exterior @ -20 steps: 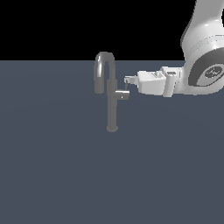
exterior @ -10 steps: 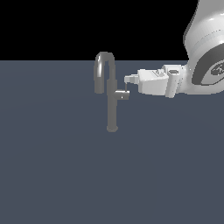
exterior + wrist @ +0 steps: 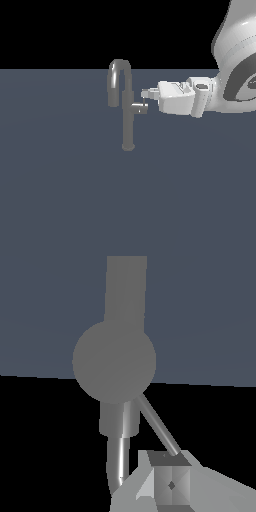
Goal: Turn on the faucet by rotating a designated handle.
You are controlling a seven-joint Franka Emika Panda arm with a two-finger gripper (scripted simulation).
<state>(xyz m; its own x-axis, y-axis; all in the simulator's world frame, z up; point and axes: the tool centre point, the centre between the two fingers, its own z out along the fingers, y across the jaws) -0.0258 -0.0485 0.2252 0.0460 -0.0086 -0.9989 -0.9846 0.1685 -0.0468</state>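
Faucet [image 3: 128, 125] stands upright mid-table [image 3: 60, 200], a slim grey column with a gooseneck spout on top. Its handle [image 3: 139, 108] (stubby grey cylinder with a thin lever rod) juts toward my gripper [image 3: 146, 93], just beside it at the exterior view's right. Can't tell how the jaws stand.

Flat slate-blue floor [image 3: 65, 200], black backdrop [image 3: 55, 30].
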